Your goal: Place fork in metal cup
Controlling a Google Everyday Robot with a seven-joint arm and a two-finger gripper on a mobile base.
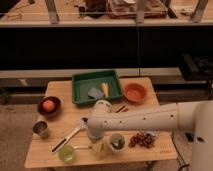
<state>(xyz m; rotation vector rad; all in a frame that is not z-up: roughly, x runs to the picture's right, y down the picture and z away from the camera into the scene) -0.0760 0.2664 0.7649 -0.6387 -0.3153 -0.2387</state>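
Barely started, honestly. The fork [82,147] lay near the tabletop's front edge, with the gripper [99,145] hanging just beside it, jaws apart and empty. The metal cup [40,129] waited near the left edge.

Pale pincer [99,145] above the tan table [60,93]; silver fork [82,147], grey metal cup [41,129], green tray [75,91].

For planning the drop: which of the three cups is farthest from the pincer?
The grey metal cup, far left; the pincer hangs between the green cup and the pale cup.
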